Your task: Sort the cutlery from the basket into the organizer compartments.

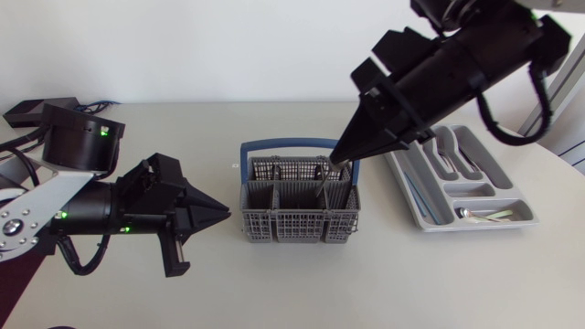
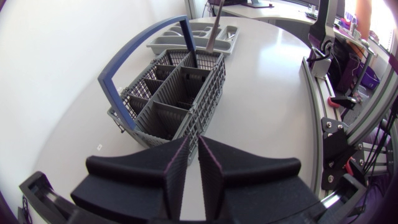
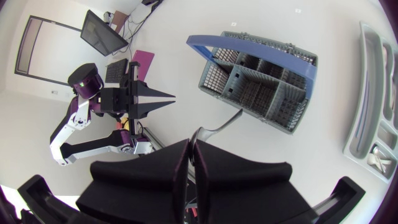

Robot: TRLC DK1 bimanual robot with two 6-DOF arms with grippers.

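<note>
Right gripper [image 1: 340, 161] clamped on a cutlery piece [image 1: 324, 189]; the lift-out from the basket [image 1: 297, 225] looks to be the step in hand

fingers are pinched nearly together on the thin handle, lower end hanging free above the basket; the utensil type can't be made out; next it likely needs carrying to the organizer [image 1: 422, 206]; left gripper [image 1: 224, 212] is parked closed, nothing held, beside the basket

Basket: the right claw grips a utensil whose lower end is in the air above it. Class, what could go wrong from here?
1. The right claw pinches the utensil only at its tips, so it may slip or swing.
2. Its lower end hangs in the air above the basket; if it dips, it could snag on the grid walls and tug the basket along.
</note>
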